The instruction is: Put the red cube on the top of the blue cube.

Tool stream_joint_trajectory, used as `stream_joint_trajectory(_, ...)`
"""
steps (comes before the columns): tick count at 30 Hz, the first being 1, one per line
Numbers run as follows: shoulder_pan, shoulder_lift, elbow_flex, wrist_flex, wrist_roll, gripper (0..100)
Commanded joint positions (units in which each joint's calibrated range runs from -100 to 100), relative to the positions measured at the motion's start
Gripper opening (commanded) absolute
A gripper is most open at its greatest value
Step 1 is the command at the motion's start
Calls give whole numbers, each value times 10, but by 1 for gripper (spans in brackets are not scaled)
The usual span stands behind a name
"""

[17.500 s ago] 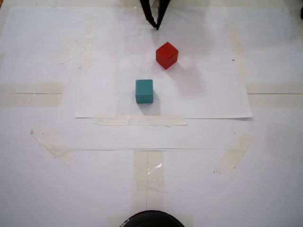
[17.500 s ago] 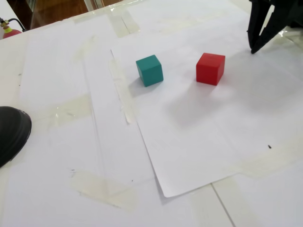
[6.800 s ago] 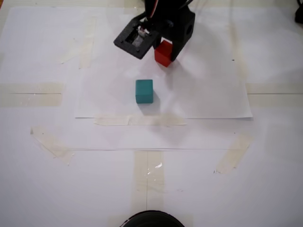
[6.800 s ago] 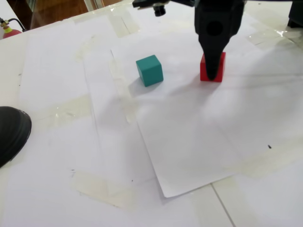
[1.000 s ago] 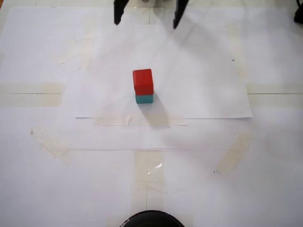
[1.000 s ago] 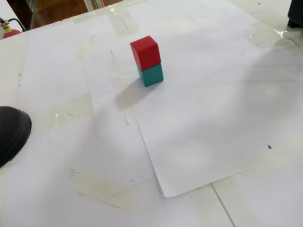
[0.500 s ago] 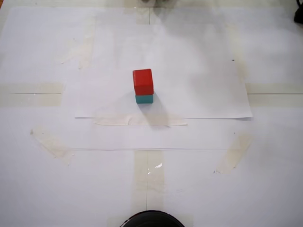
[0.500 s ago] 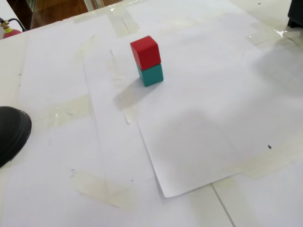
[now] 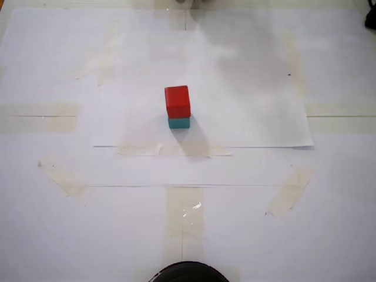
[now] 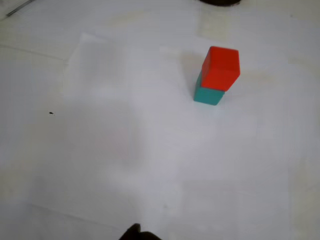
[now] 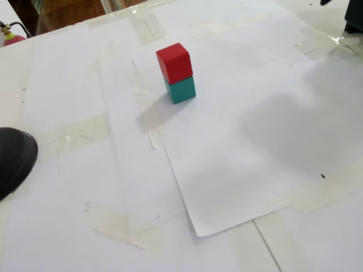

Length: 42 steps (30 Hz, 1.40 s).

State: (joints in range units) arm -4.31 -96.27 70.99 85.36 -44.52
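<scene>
Two cubes stand stacked near the middle of the white paper sheet [image 9: 247, 117]: the red cube [image 9: 177, 101] rests on the blue cube [image 9: 179, 123], touching, nothing holding either. The gripper is out of every view except perhaps a dark sliver at the wrist view's lower edge and another at the top right of the image3 view, so I cannot tell whether its fingers are spread or pressed together.

Risk, as judged: the red cube [image 10: 220, 68] sits slightly twisted and offset on the blue cube [image 10: 208, 94], one corner overhanging; a knock to the table or a returning arm could topple it.

Neither cube has a long axis. The stack [image 11: 177, 72] stands upright.
</scene>
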Motion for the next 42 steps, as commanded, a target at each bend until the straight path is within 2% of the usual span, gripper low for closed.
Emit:
stream_joint_trajectory(1, 17, -12, 6, 5, -3, 0)
stream_joint_trajectory(17, 29, -12, -21, 36, -6, 0)
stream_joint_trajectory(28, 16, -12, 1, 5, -20, 0)
stream_joint_trajectory(42, 19, -12, -19, 44, -29, 0)
